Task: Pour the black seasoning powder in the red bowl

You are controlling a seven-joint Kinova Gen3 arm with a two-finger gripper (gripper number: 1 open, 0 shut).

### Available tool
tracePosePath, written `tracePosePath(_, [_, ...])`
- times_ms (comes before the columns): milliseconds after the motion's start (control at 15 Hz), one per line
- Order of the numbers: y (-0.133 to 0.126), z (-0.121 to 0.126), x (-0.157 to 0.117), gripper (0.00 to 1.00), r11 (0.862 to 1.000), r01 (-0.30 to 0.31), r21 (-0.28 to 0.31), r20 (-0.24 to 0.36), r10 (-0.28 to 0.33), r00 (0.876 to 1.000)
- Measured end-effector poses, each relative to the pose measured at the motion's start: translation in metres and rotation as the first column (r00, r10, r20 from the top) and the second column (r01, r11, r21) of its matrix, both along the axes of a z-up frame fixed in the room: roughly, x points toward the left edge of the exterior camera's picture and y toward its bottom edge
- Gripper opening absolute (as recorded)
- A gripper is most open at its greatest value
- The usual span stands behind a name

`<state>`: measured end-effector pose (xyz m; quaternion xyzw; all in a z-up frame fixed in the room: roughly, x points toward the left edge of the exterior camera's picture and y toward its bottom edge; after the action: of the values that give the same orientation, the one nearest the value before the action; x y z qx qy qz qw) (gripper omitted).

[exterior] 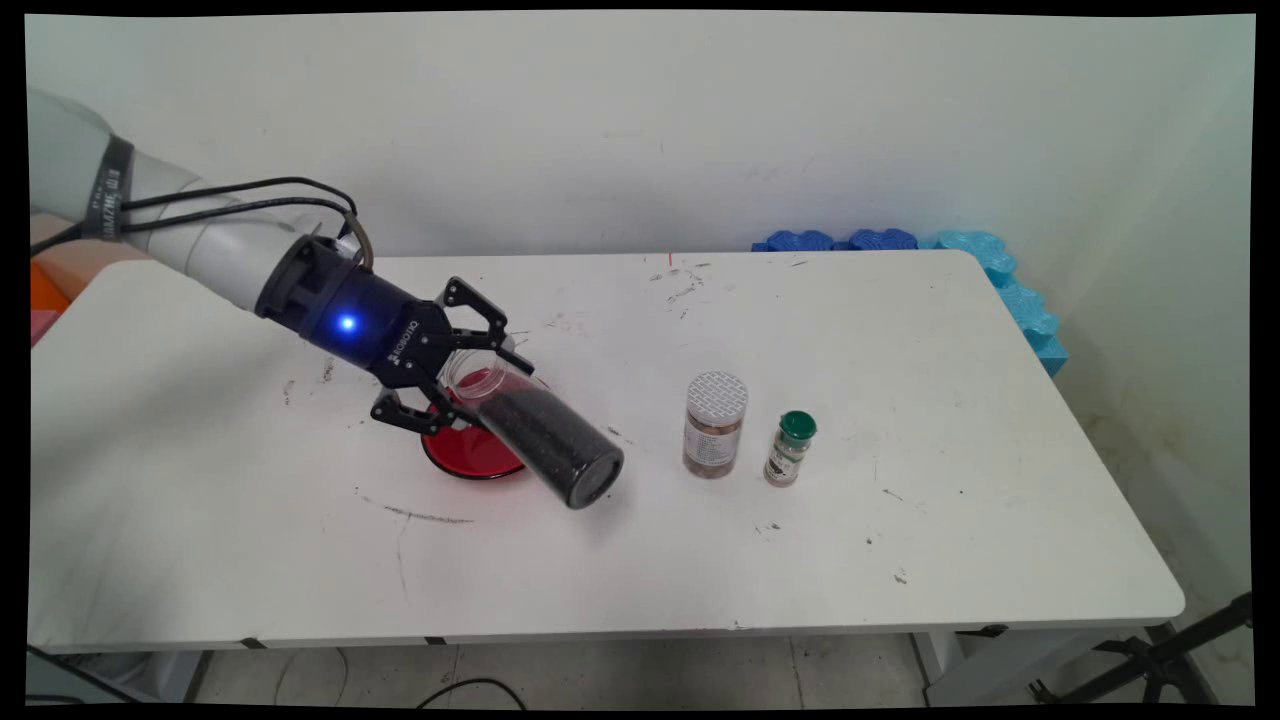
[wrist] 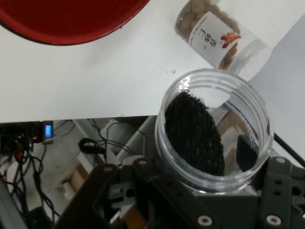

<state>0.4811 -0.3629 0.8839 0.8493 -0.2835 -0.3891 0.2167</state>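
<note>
Gripper: the gripper (exterior: 470, 375) hangs over the left-middle of the surface (exterior: 200, 500); its fingers (exterior: 487, 318) are closed on a clear jar of black grains, clamping it near its open mouth.
Held jar: the clear jar of black grains (exterior: 545, 445) is off the surface and tilted, its closed bottom pointing down toward the near edge and the right, its open mouth up at the gripper. In the hand view the jar (wrist: 209, 138) has no lid, and the dark fill slants up one side wall toward the mouth.
Handling: my judgement is that it is stiff, smooth plastic, likely slippery and fairly light; the loose grains will shift as it tips, so a hold round the wall near the rim suits it.
Red dish: a red dish (exterior: 470, 450) lies on the surface just under the gripper, partly hidden by the jar.
Centre-right: a lidded jar of brown bits (exterior: 714, 425) stands upright, well apart from the held jar.
Right of that: a small green-capped bottle (exterior: 790, 448) stands just beside it.
</note>
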Motion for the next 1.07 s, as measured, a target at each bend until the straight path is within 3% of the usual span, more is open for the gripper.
tracePosePath(533, [-0.0047, -0.0021, 0.0001, 0.0, 0.991, -0.1, 0.088, -0.049, 0.104, 0.993])
tracePosePath(1067, [-0.0053, -0.0044, -0.0008, 0.0, 0.968, -0.181, 0.171, -0.084, 0.198, 0.977])
